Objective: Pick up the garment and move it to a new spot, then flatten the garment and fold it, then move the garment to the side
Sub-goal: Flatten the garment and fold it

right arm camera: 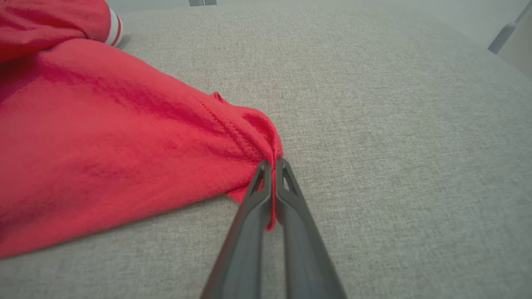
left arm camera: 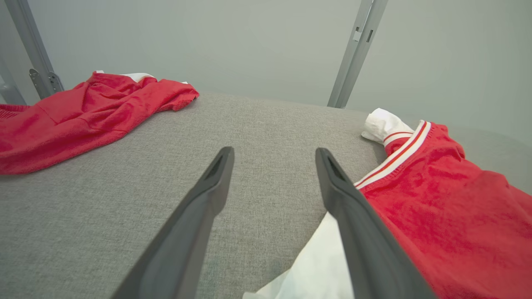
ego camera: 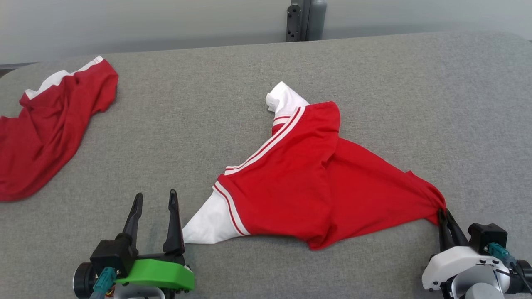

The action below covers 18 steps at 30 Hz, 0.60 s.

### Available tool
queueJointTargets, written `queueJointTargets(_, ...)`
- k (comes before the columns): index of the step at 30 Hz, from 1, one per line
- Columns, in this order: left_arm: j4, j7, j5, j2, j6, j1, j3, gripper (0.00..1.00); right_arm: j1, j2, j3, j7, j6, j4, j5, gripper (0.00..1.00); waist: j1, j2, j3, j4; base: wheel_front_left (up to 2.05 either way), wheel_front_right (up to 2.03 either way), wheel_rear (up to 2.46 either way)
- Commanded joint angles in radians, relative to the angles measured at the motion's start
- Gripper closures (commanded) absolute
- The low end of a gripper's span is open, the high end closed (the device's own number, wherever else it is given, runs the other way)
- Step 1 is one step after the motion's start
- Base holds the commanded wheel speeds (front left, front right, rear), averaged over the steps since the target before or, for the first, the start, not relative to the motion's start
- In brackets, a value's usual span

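The garment point(ego camera: 307, 178) is a red shirt with white sleeves and red-and-white striped trim, lying crumpled mid-table. My right gripper point(ego camera: 443, 212) is shut on the garment's red right corner point(right arm camera: 257, 141), the cloth pinched between its fingertips point(right arm camera: 272, 164). At the lower left my left gripper point(ego camera: 155, 198) stands open with nothing between its fingers. Its right finger point(left arm camera: 357, 224) lies just beside the white sleeve tip point(ego camera: 208, 224), and the same sleeve point(left arm camera: 316, 261) and the red body point(left arm camera: 449, 207) show in the left wrist view.
A second red garment point(ego camera: 45, 133) with a white band lies bunched at the table's far left, also point(left arm camera: 83, 112). A grey metal post point(ego camera: 305, 18) stands behind the grey fabric table point(ego camera: 208, 104). Bare table spreads to the right point(right arm camera: 395, 124).
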Motion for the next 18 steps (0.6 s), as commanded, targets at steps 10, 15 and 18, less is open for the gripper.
queueJointTargets(10, 0.009, 0.001, 0.013, 0.002, -0.007, -0.015, 0.007, 0.0, 0.004, -0.005, -0.053, -0.001, -0.002, -0.067, 0.022, 0.0, 0.0, -0.0001, -0.008, -0.011, 0.0, 0.0, 0.0)
queueJointTargets(15, 0.007, 0.001, 0.003, 0.002, 0.0, -0.011, -0.002, 0.0, -0.005, -0.004, -0.083, -0.001, -0.002, -0.198, 0.02, 0.0, 0.0, -0.0001, -0.016, 0.011, 0.0, 0.0, 0.0)
queueJointTargets(18, 0.003, 0.001, -0.003, 0.002, 0.003, -0.012, -0.009, 0.0, -0.02, -0.003, -0.047, -0.001, -0.001, -0.245, 0.039, 0.0, 0.0, -0.0001, -0.016, 0.027, 0.0, 0.0, 0.0)
